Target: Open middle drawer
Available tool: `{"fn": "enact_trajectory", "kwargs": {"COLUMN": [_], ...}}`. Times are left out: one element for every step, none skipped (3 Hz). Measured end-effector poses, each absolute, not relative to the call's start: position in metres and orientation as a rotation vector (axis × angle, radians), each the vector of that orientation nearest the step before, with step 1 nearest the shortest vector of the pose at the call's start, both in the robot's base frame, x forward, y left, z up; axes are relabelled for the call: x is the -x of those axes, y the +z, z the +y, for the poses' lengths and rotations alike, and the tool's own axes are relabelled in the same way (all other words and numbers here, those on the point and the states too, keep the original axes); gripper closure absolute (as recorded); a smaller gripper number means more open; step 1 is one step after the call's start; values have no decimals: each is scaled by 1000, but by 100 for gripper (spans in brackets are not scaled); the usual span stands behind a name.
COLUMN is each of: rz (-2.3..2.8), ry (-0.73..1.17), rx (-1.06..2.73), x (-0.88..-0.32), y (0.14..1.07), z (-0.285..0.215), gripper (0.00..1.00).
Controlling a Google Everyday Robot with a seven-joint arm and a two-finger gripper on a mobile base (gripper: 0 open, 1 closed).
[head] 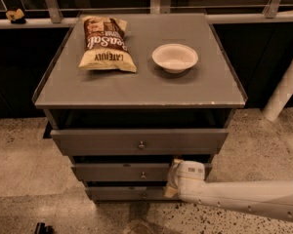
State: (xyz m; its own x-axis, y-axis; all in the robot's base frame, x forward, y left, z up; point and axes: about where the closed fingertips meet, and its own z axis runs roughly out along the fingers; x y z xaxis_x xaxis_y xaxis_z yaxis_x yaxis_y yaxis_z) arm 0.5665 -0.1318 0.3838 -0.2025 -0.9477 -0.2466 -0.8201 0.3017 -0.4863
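Observation:
The grey cabinet point(136, 89) has three drawer fronts stacked one above the other. The middle drawer point(117, 172) has a small round knob point(143, 175) at its centre. My gripper point(173, 177), on a white arm point(239, 199) that comes in from the lower right, is in front of the right part of the middle drawer front. It is a short way right of the knob and covers that end of the drawer. It holds nothing that I can see.
The top drawer point(139, 141) sits above the middle one and the bottom drawer point(124, 194) below it. On the cabinet top lie a chip bag point(106, 44) and a white bowl point(175, 57). A white post point(285, 89) stands at the right. The floor is speckled.

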Motion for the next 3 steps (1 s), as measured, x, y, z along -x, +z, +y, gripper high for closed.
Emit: {"fn": "enact_trajectory", "kwargs": {"rz": [2078,2078,2078], "ry": [-339,-339,-339], "rx": [1568,1568,1568], "x": [-567,-567,-567], "y": [384,384,384], "z": [-132,-132,-132], "gripper": [0,18,42]}}
